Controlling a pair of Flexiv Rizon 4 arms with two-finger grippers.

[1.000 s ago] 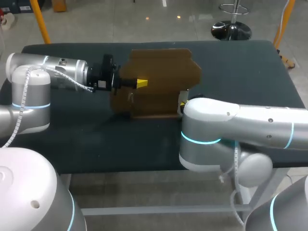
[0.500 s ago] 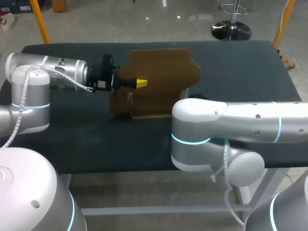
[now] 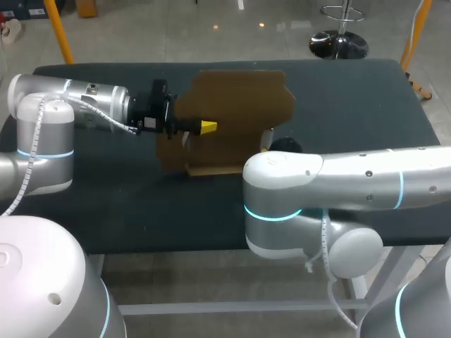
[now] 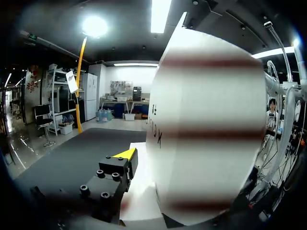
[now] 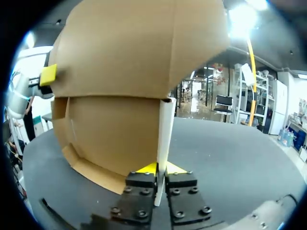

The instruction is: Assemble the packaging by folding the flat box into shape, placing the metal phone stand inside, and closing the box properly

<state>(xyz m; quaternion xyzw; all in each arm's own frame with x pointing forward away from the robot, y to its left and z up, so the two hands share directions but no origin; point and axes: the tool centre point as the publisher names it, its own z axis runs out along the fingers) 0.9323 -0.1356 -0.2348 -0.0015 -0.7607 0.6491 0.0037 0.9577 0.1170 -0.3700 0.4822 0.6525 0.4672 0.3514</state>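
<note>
Overall: a dark tabletop [image 3: 106, 197] is shown, with one brown cardboard box [image 3: 239, 105] held upright on it between two arms.
Right arm: the right arm [image 3: 338, 176] is seen coming in from the tabletop's right edge and is laid across the near side. Its big white elbow joint, ringed in blue, is set in front of the box. In the head view its gripper is hidden behind that joint.
Left arm: the left arm [image 3: 77, 105] is seen coming in from the left edge and is stretched level towards the box's left side.
Box: the box is stood about midway along the tabletop, nearer the far edge than the near one. It is only partly folded. A broad upper panel with cut corners is raised above a lower panel, and a narrow flap is splayed onto the tabletop along the bottom. White is shown on the outer faces and brown on the inner ones.
Left gripper: the left gripper [image 3: 206, 127] is being opened on a panel at the box's left side. One yellow tip is seen on the brown inner face in the head view, and the other is seen against the white outer face in the left wrist view.
Right gripper: the right gripper [image 5: 160, 168] is pressed together on the thin white edge of an upright panel at the box's lower right. A yellow tip is seen on each side of that edge, touching it.
</note>
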